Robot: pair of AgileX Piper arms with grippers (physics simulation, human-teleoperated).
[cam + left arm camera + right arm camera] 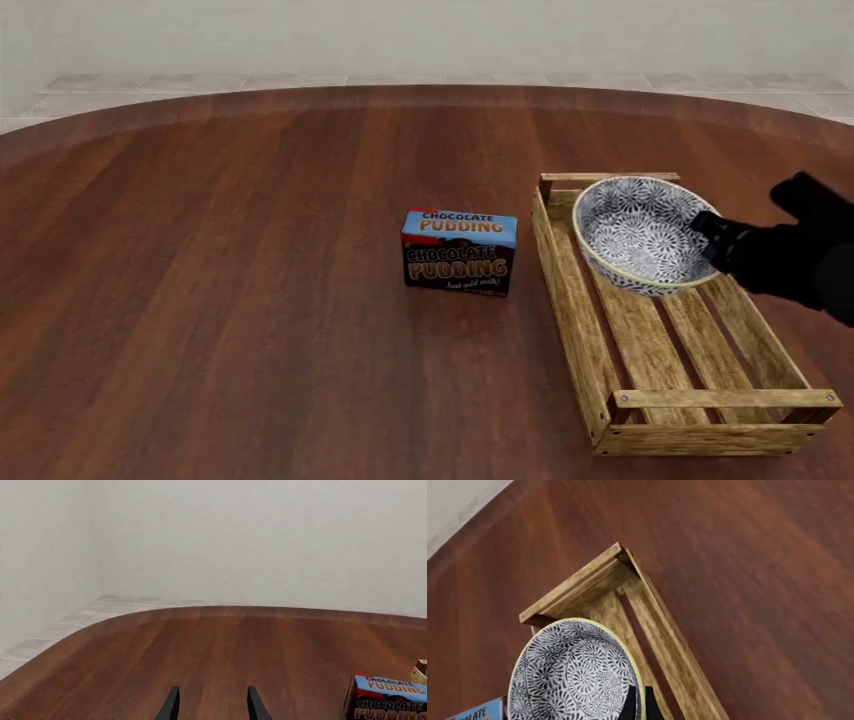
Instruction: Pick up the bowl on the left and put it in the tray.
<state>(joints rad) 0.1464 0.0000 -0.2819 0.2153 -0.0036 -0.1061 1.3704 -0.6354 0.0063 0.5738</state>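
On the dark wooden table [240, 300], the right gripper [707, 232] clamps the rim of the bowl [641, 235], blue-grey flowers with a yellowish edge, tilted above the far end of the tray [694, 400]. The left gripper [212, 705] is spread open, grasping nothing.

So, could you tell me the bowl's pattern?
Dense blue-grey and white floral bowl, yellowish rim; right wrist view.

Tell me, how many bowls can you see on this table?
1. The patterned bowl is tilted over the far end of the wooden slatted tray, with the right gripper pinching its rim. No other bowl shows; only a chocolate pudding box stands left of the tray.
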